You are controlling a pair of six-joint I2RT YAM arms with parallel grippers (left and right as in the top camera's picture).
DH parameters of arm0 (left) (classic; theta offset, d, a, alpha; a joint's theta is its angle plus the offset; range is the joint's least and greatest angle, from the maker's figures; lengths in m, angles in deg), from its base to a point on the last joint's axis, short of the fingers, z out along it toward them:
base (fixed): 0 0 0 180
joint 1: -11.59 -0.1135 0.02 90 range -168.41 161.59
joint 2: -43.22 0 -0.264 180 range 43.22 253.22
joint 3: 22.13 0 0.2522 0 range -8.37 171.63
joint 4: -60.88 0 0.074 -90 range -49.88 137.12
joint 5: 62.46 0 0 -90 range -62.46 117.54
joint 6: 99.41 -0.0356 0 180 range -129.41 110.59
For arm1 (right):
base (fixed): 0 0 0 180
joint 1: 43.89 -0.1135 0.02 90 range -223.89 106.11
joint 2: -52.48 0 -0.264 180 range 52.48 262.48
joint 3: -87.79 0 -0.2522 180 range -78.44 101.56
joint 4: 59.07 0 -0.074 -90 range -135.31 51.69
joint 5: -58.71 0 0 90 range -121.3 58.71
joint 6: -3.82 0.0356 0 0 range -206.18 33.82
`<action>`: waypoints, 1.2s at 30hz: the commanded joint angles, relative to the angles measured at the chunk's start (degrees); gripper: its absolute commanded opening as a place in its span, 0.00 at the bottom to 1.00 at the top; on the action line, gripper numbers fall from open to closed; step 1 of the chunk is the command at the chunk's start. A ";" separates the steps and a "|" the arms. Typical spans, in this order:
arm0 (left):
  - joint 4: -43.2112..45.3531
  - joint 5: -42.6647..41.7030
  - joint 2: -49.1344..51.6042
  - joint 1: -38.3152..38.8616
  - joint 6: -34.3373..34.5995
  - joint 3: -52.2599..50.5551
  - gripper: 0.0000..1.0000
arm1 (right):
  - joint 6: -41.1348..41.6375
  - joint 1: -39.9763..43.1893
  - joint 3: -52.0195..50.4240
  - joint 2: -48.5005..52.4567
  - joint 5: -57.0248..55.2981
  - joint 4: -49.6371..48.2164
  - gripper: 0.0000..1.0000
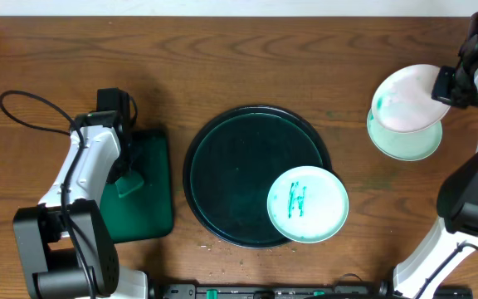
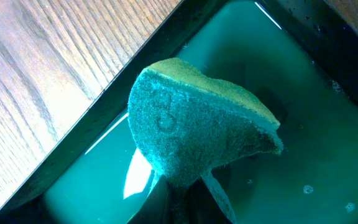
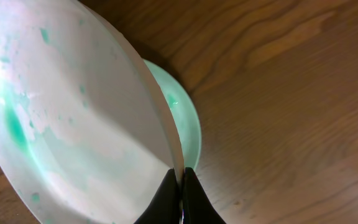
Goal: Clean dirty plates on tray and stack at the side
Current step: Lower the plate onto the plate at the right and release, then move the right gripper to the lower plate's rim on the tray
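Tabletop [image 1: 222,50] is plain brown wood. The biggest thing on it is the round tray [image 1: 231,166], dark with a raised rim, sitting mid-table toward the near edge. Over by the left edge is the smaller rectangular tray [image 1: 152,212] (it looks like there's greenish water in it, going by my left wrist view).

Plates next. The scribbled plate [image 1: 308,203] lies flat on the near-right part of the round tray, overhanging its rim, with green marks at its centre, so that one's not cleaned yet. Near the right edge of the table the flat plate [image 1: 409,145] sits on the bare wood. My right gripper [image 3: 182,194] is pinched tight on the rim of the wiped plate [image 3: 73,106], which hangs steeply tilted right over the flat one with only faint green smears left on it. I can't tell whether the two plates touch.

Smallest bit: my left gripper [image 2: 180,196] is clamped on the sponge [image 2: 191,118], holding it over the rectangular tray.

Handling-wise, I'd guess these plates are stiff, light and smooth, and probably damp and slick after wiping. The thin rim is the only real handhold, so I'd bite it squarely, lower gently and let it settle flat on the stack before letting go.
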 commanded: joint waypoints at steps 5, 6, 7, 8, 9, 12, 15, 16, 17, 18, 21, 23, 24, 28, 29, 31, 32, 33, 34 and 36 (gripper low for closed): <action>-0.11 1.64 0.00 -0.07 -0.79 -0.28 0.08 | 1.53 0.00 0.24 4.46 -0.68 1.92 0.01; -0.11 1.64 0.00 -0.07 -0.79 -0.28 0.08 | 2.01 0.09 0.24 4.46 -1.55 2.12 0.01; -0.09 1.64 0.00 -0.07 -0.79 -0.28 0.08 | 2.25 0.11 0.24 4.46 -2.21 2.32 0.01; -0.11 1.64 0.00 -0.07 -0.79 -0.28 0.08 | 2.23 0.22 0.24 4.46 -2.27 2.47 0.01; -0.11 1.64 0.00 -0.07 -0.79 -0.28 0.07 | 2.23 0.31 0.24 4.46 -2.27 2.75 0.01; 0.04 1.64 0.00 -0.07 -0.79 -0.28 0.07 | 2.34 0.63 0.24 4.46 -3.19 3.89 0.01; 0.07 1.64 0.00 -0.07 -0.79 -0.28 0.08 | 2.29 1.07 0.24 4.46 -3.96 4.52 0.07; 0.07 1.64 0.00 -0.07 -0.79 -0.28 0.08 | 2.29 1.31 0.24 4.46 -3.96 4.79 0.22; 0.07 1.64 0.00 -0.07 -0.79 -0.28 0.08 | 2.29 1.46 0.24 4.46 -3.93 5.01 0.55; 0.07 1.64 0.00 -0.07 -0.79 -0.28 0.08 | 2.27 1.73 0.24 4.46 -3.96 5.38 0.86; 0.07 1.64 0.00 -0.07 -0.79 -0.28 0.08 | 2.25 2.14 0.26 4.44 -3.93 5.77 0.99; 0.07 1.62 0.00 -0.07 -0.79 -0.28 0.08 | 1.70 2.14 0.28 3.96 -3.61 5.77 0.99; 0.09 1.62 0.00 -0.07 -0.79 -0.28 0.08 | 1.14 2.05 0.39 3.50 -2.93 5.75 0.99; 0.07 1.62 0.00 -0.07 -0.79 -0.28 0.08 | 0.52 0.85 1.42 -0.35 0.46 5.57 0.95; 0.09 1.62 0.00 -0.07 -0.79 -0.28 0.08 | 0.52 0.28 1.68 -1.95 1.22 5.62 0.89; 0.04 1.62 0.00 -0.07 -0.79 -0.28 0.08 | 0.55 -1.55 1.79 -6.60 3.91 5.62 0.15; 0.02 1.60 0.00 -0.07 -0.79 -0.28 0.08 | 0.55 -2.43 1.79 -8.52 6.19 5.70 0.02; 0.02 1.60 0.00 -0.07 -0.79 -0.28 0.08 | 0.55 -3.02 1.79 -9.86 8.44 5.86 0.01; 0.02 1.62 0.00 -0.07 -0.79 -0.28 0.08 | 0.52 -3.85 1.77 -11.45 11.82 6.03 0.09; 0.02 1.60 0.00 -0.07 -0.79 -0.28 0.08 | 0.48 -5.18 1.77 -13.64 17.97 6.58 0.69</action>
